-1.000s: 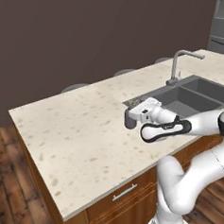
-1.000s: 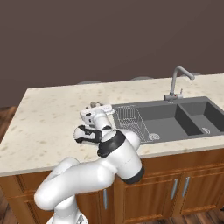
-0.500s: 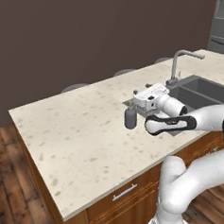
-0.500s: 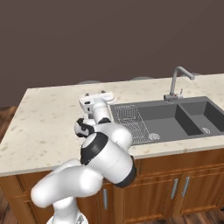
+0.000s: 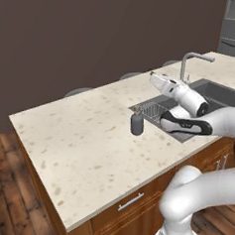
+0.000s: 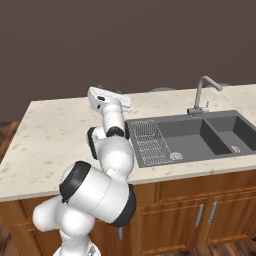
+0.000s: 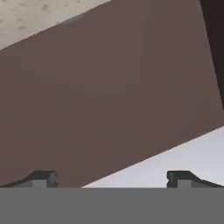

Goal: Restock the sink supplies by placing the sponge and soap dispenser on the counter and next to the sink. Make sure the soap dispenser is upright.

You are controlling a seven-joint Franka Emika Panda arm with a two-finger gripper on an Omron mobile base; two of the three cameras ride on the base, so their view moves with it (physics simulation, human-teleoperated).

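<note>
- Dispenser (image 5: 137,123): set upright on the counter (image 5: 81,142), near the sink (image 5: 212,95) rim, below and apart from the jaws.
- Gripper (image 7: 111,177): jaws spread wide, nothing held, raised clear of the bottle.

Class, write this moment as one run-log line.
soap dispenser: upright on counter, beside sink | gripper: open, empty, raised, facing wall

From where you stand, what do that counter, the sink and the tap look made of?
The counter looks like polished beige stone, going by its brown speckles. The sink looks like matte dark grey composite or metal, hard to tell which. The faucet looks like brushed grey metal.
</note>
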